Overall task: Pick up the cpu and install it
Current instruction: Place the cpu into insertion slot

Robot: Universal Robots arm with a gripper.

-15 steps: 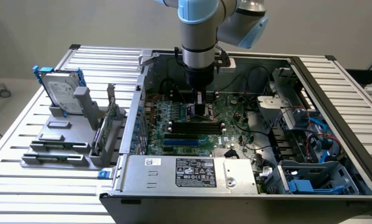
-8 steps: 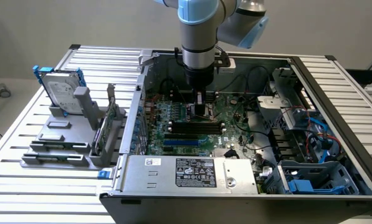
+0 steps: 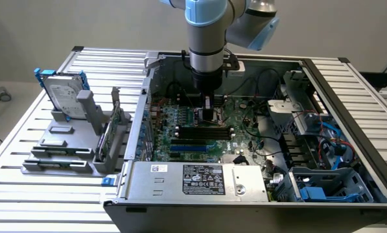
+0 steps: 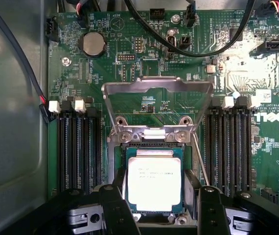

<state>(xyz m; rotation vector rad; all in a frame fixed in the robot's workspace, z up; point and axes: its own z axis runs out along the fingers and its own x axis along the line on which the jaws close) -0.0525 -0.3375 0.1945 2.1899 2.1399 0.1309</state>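
Gripper (image 4: 161, 215), jaws wide, straddles the cpu (image 4: 154, 178) in the socket (image 4: 151, 133); it looks seated, but any tilt could bend pins.

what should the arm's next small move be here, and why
Probably a short straight lift away: the cpu already lies flat in the socket, its load plate raised, and the gripper stands open either side of it, not gripping.

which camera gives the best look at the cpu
The wrist view. It looks straight down on the cpu and shows most of its silvery top, lying flat on the green board with the metal frame swung up beside it. In the exterior view the gripper stands over that spot and hides the chip.
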